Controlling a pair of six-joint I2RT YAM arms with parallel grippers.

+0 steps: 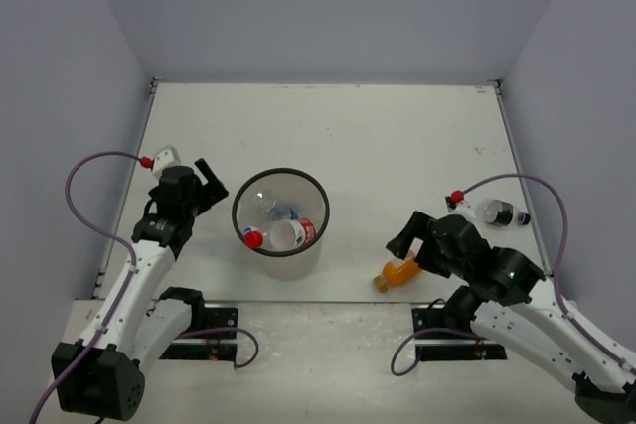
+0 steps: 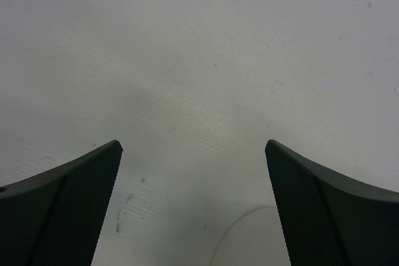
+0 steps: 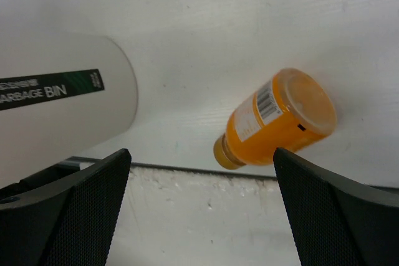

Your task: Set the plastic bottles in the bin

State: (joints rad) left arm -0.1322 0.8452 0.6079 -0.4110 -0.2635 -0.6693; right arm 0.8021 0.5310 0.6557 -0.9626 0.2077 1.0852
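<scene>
Right gripper (image 1: pixel 405 235) hangs with its jaws spread wide above the stubby orange bottle (image 3: pixel 277 119), which lies on its side right of the bin (image 1: pixel 281 171), by the lower edge of the table (image 1: pixel 397 136). It sits off-centre toward one finger, so a nudge there could roll it over the edge. The long axis runs lower-left to upper-right, cap lower-left. Left gripper (image 1: pixel 211 178) is spread too, empty.

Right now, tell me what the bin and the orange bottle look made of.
Bin: probably plastic, smooth matte white wall, thin black rim. Orange bottle: probably plastic, smooth with slight sheen on its flat base; printed barcode label, paper or film, unclear.
</scene>
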